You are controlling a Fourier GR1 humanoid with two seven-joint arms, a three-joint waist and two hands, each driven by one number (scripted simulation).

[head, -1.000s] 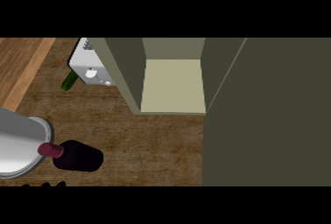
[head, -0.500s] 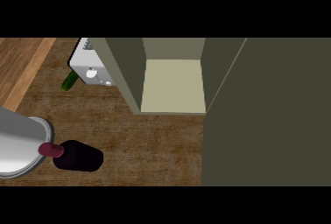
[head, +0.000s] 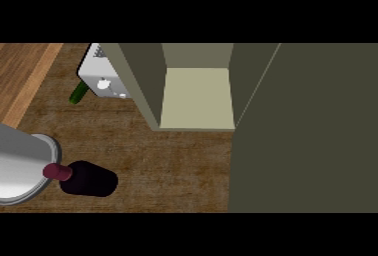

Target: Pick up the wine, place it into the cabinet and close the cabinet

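Note:
The wine bottle (head: pixel 90 180) stands upright on the wooden counter at the lower left. It is dark, with a maroon cap (head: pixel 57 171) that leans towards the view's left. The cabinet (head: pixel 198 97) is open at the top centre and shows a pale bare shelf between olive walls. Its open door (head: pixel 303 130) fills the right side of the view. Neither hand shows in the head view, and nothing holds the bottle.
A large grey rounded shape (head: pixel 21 165) fills the left edge and touches the bottle's cap; I cannot tell what it is. A white appliance (head: pixel 103 80) with a knob stands left of the cabinet. A green vegetable (head: pixel 77 93) lies beside it.
Small dark tips at the lower edge below the bottle, seen a second ago, have gone out of view. The bottle and the cabinet have not moved.

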